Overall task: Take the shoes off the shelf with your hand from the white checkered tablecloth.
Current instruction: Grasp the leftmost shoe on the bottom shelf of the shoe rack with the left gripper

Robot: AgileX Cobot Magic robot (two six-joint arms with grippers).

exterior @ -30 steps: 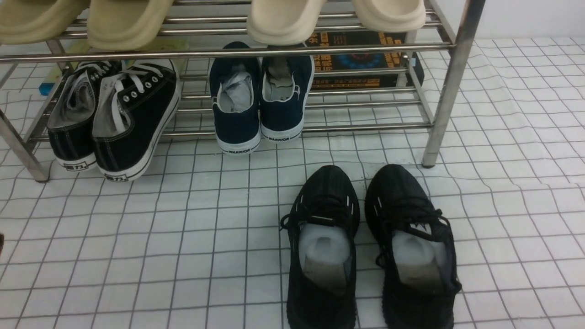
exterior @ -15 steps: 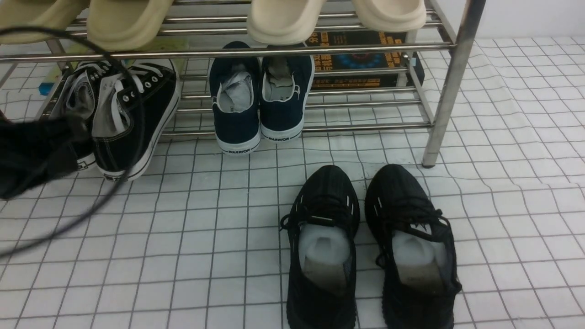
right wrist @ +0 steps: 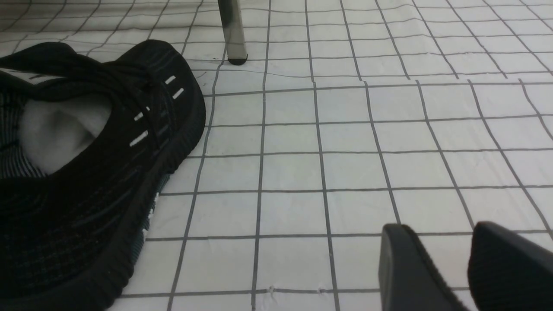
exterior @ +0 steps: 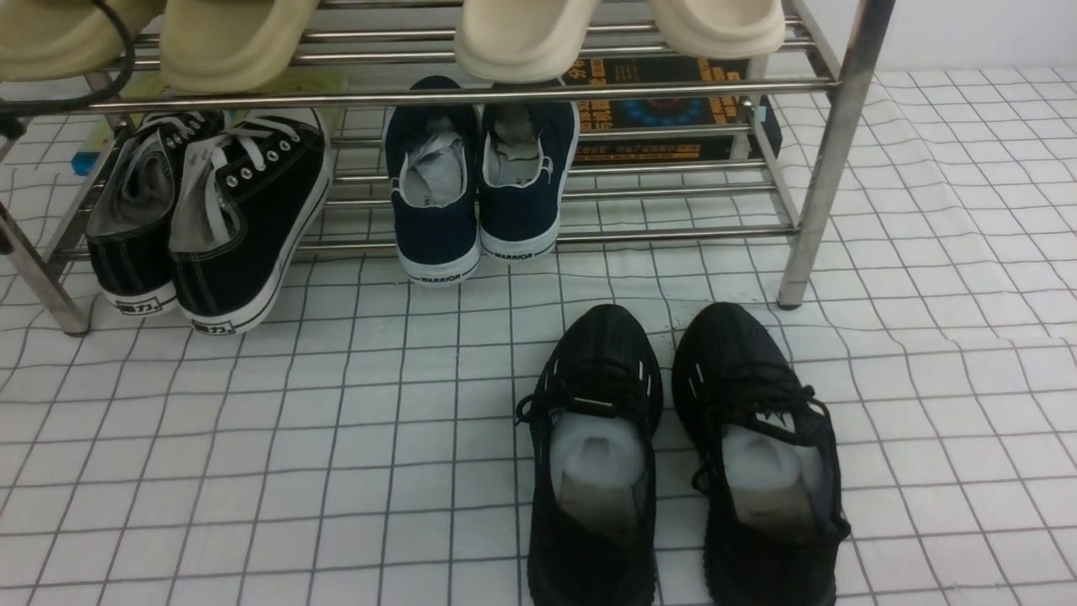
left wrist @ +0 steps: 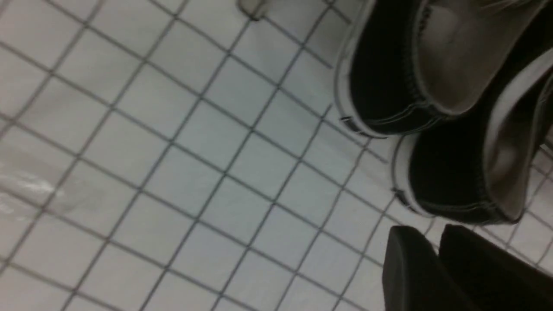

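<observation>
Black canvas low-top sneakers [exterior: 244,227] with white laces and white rubber soles sit at my 10 o'clock, on the lower tier of the silver metal tube shoe rack [exterior: 421,95]. Their heels overhang the front rail above the white checkered tablecloth [exterior: 336,438]. In the left wrist view both heels [left wrist: 389,86] lie just ahead of my left gripper [left wrist: 436,235], near but apart, no contact. Left gripper is narrow: the fingers [left wrist: 406,268] are nearly together with a thin dark slit between, holding nothing. I can't tell if the tips actually meet. Of that arm the front view shows only a black cable [exterior: 128,46], at 10 o'clock. Right gripper [right wrist: 436,233] has a clear gap with cloth showing between the fingers. It is empty and hangs over the cloth beside the black knit running shoes [exterior: 740,370] at 1 o'clock. Sneakers lie side by side, long axis running 6 to 12, toes to 12, heels toward me, the right one leaning on the left. Navy slip-on pair [exterior: 437,227] is on the same tier at 12.
</observation>
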